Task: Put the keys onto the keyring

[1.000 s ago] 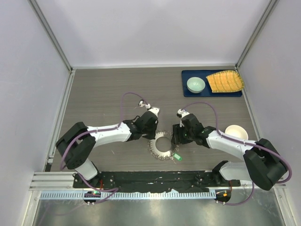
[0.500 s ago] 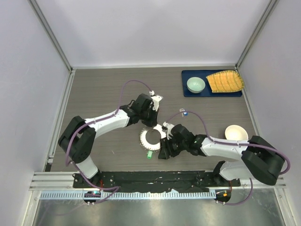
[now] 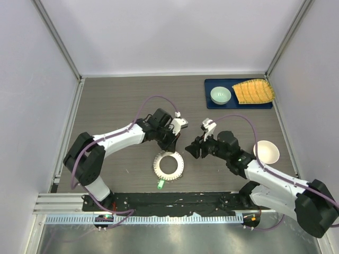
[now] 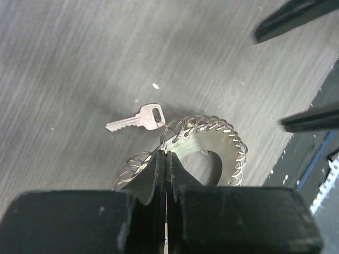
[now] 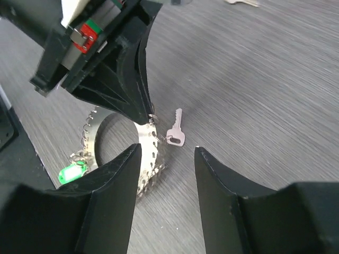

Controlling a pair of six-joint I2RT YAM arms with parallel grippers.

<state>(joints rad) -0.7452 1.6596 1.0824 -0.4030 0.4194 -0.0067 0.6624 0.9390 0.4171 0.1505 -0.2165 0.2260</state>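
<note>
The keyring (image 3: 168, 165) is a flat metal ring with small wire loops round its rim, lying on the table between the arms. My left gripper (image 3: 170, 148) is shut on one wire loop at its far rim (image 4: 164, 142). A plain silver key (image 4: 135, 120) hangs from a neighbouring loop and rests on the table. A green key tag (image 3: 160, 184) lies at the ring's near side (image 5: 71, 173). My right gripper (image 5: 168, 147) is open to the right of the ring, with nothing between its fingers. The silver key (image 5: 176, 132) lies just past its tips.
At the back right, a blue tray (image 3: 208, 102) holds a green bowl (image 3: 220, 95) and a yellow ridged thing (image 3: 254, 91). A white bowl (image 3: 266, 152) stands by the right arm. Another loose key (image 5: 241, 2) lies farther off.
The ring and the green tag have shifted left. My right gripper swung left over the ring, then drew back up and to the right. My left gripper stays shut at the ring's far rim.
</note>
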